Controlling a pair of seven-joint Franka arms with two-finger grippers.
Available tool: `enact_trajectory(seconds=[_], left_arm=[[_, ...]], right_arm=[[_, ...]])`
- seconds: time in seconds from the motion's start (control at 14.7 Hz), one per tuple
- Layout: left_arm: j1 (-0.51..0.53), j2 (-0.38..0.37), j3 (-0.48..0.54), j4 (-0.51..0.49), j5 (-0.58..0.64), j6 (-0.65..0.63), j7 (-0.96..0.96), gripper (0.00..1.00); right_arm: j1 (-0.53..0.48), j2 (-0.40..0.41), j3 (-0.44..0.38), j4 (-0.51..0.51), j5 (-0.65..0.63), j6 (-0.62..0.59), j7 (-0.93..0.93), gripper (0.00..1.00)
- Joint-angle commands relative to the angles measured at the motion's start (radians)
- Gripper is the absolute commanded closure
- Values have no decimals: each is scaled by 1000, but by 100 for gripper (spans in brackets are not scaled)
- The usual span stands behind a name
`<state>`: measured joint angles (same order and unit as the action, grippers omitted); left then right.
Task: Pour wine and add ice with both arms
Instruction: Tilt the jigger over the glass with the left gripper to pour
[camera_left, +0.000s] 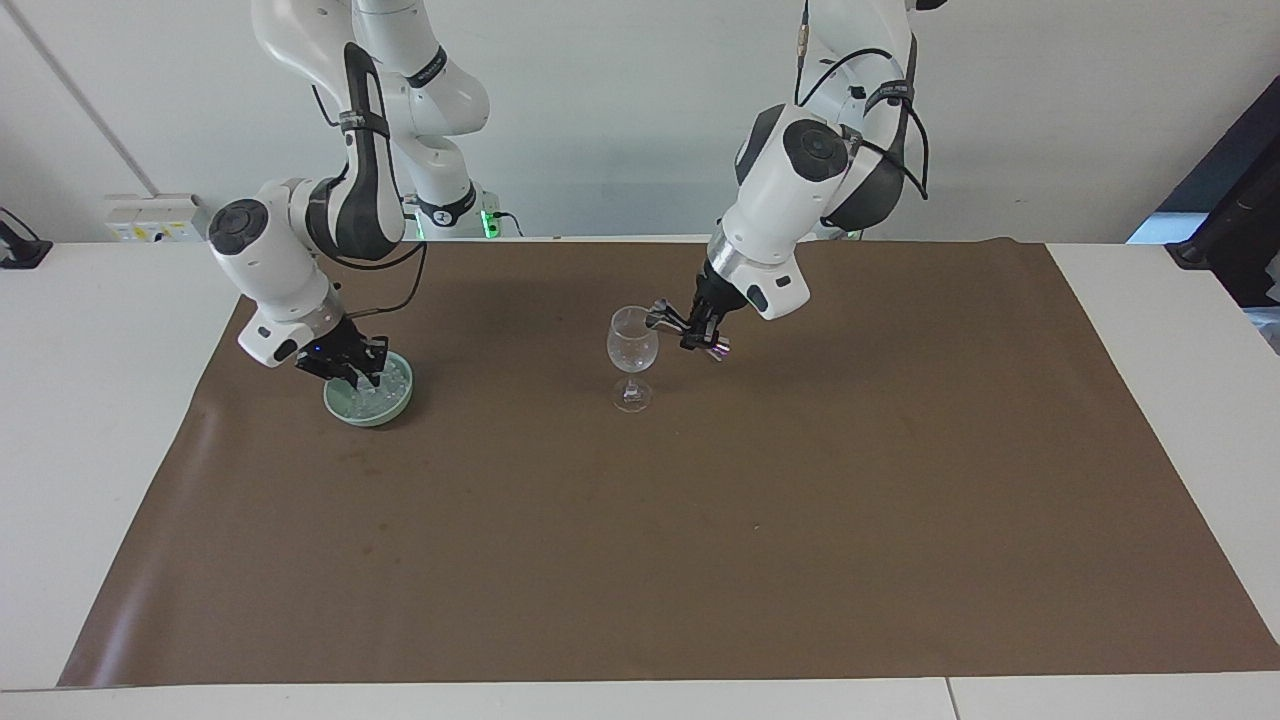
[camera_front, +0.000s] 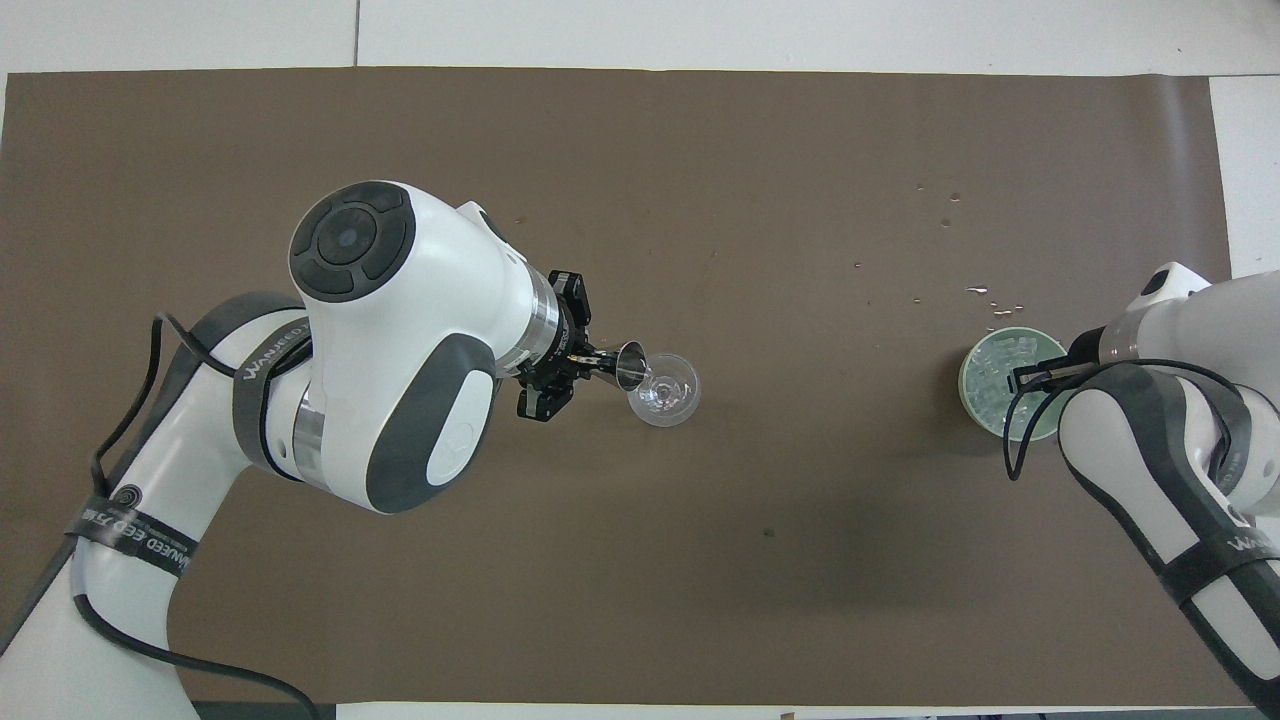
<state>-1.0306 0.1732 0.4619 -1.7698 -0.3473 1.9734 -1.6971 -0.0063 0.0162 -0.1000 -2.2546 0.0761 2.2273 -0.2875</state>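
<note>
The left gripper (camera_left: 693, 335) grips the steel jigger (camera_left: 658, 318), tipped over the rim of the wine glass (camera_left: 632, 350), while toward the right arm's end from that glass the right gripper (camera_left: 350, 372), fingers slightly parted, sits over the ice (camera_left: 385, 385) in the green bowl (camera_left: 372, 412).

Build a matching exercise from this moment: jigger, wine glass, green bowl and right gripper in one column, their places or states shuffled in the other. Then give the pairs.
Things:
1. jigger
2. wine glass
3. green bowl
4. right gripper

Places or states:
A. upright on the brown mat, mid-table
B. down over the ice in the bowl
C. tipped at the glass's rim, in the left gripper
D. holds clear ice, toward the right arm's end

Pairs: 1-C, 2-A, 3-D, 4-B
</note>
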Motion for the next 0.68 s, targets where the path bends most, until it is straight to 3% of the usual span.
enact_trajectory(seconds=[0.0,0.61], left_arm=[[-43,11,11,32,79,-31,-44,100],[-140,6,6,30,356,8,-205,100]], right_arm=[[16,14,3,84,18,-83,-24,85],[84,11,5,312,18,-357,83,85]])
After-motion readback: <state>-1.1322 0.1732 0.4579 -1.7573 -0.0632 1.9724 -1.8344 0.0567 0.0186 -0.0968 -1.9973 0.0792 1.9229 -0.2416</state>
